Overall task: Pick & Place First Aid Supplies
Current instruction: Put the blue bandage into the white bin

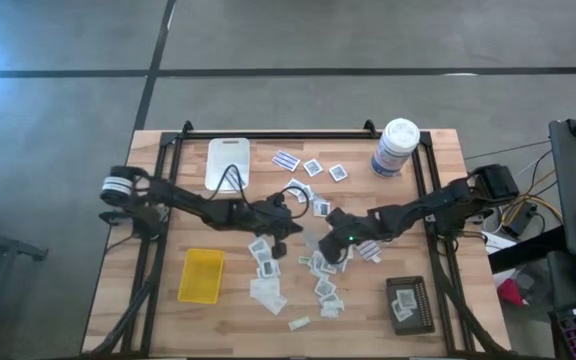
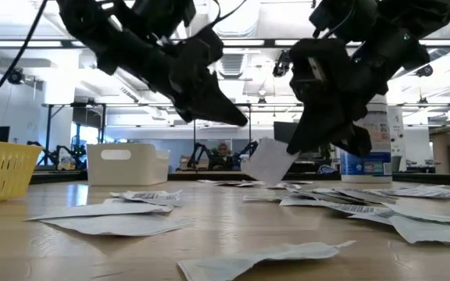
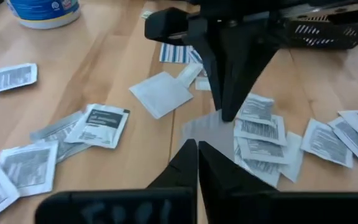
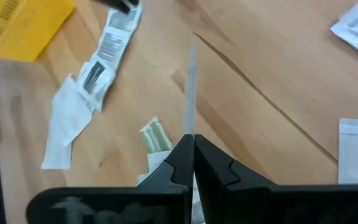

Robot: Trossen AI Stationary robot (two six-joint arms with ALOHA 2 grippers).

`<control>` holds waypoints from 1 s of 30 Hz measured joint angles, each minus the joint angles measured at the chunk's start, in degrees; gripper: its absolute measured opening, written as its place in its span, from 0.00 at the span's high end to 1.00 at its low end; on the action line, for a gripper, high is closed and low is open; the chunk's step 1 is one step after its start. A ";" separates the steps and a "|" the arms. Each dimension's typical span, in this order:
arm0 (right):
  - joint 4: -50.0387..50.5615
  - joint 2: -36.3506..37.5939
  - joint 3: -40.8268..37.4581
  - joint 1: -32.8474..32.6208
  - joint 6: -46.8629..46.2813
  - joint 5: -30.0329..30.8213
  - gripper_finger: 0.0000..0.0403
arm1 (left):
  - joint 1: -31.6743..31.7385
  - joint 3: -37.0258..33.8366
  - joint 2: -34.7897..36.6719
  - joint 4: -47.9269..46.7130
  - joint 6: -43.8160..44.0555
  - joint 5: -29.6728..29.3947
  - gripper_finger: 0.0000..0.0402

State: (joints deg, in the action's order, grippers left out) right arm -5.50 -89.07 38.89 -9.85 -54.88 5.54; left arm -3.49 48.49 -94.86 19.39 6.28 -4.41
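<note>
Right end effector (image 4: 190, 149) clamped on a thin white packet (image 4: 191, 87), lifted edge-on above the desk (image 1: 168, 215) (presumably for carrying to a tray). Left end effector (image 3: 197, 152) closed, empty, hovering beside scattered packets (image 1: 323, 285) at mid-desk.

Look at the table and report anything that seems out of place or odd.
Dozens of packets lie scattered, some overlapping, across the table rather than in the trays. One white packet hangs tilted above the wood, pinched in the right tool. The yellow tray looks empty.
</note>
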 joint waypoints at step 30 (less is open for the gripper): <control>-1.43 6.42 0.11 -2.90 15.12 -1.51 0.98 | 0.02 -0.02 4.27 -4.45 14.76 8.51 0.65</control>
State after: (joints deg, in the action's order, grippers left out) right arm -6.92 -82.65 39.00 -12.75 -39.77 4.03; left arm -3.46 48.47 -90.59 14.94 21.04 4.10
